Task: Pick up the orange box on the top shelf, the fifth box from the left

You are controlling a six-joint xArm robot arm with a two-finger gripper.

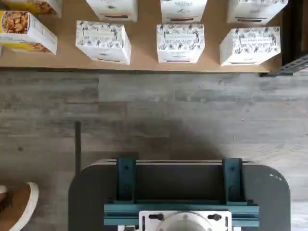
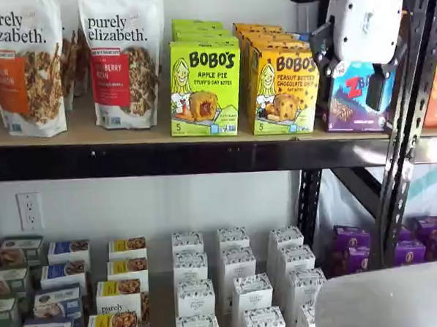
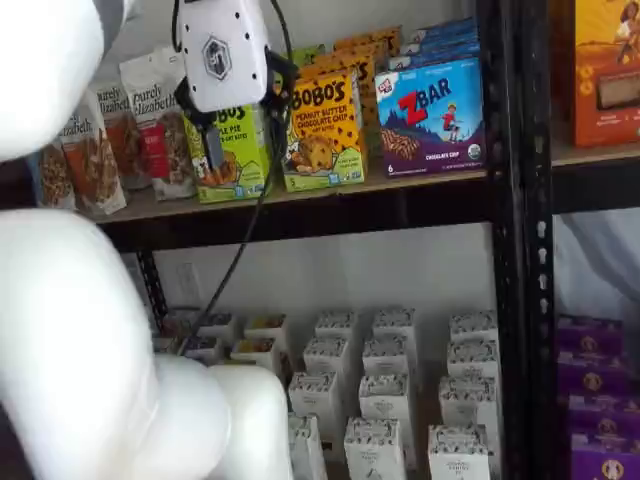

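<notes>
The orange box [image 2: 284,87] [image 3: 325,130] stands upright on the top shelf [image 2: 92,135] [image 3: 330,205], first of a row of like boxes behind it. It sits between a lime-green box and a blue-purple one. My gripper [image 2: 352,79] [image 3: 243,125] hangs in front of the shelf at the height of that row, apart from the boxes. Its white body is turned at a slant and a gap shows between the two black fingers, so it is open and holds nothing. The wrist view shows neither the orange box nor the fingers.
A green Apple Pie box [image 2: 204,91] and granola bags [image 2: 23,64] stand left of the orange box, a ZBar box [image 2: 354,101] [image 3: 430,115] right. A black upright [image 2: 404,139] [image 3: 515,200] rises beside it. Small white boxes [image 2: 239,279] [image 1: 180,43] fill the lower shelf. My white arm [image 3: 70,300] fills the near left.
</notes>
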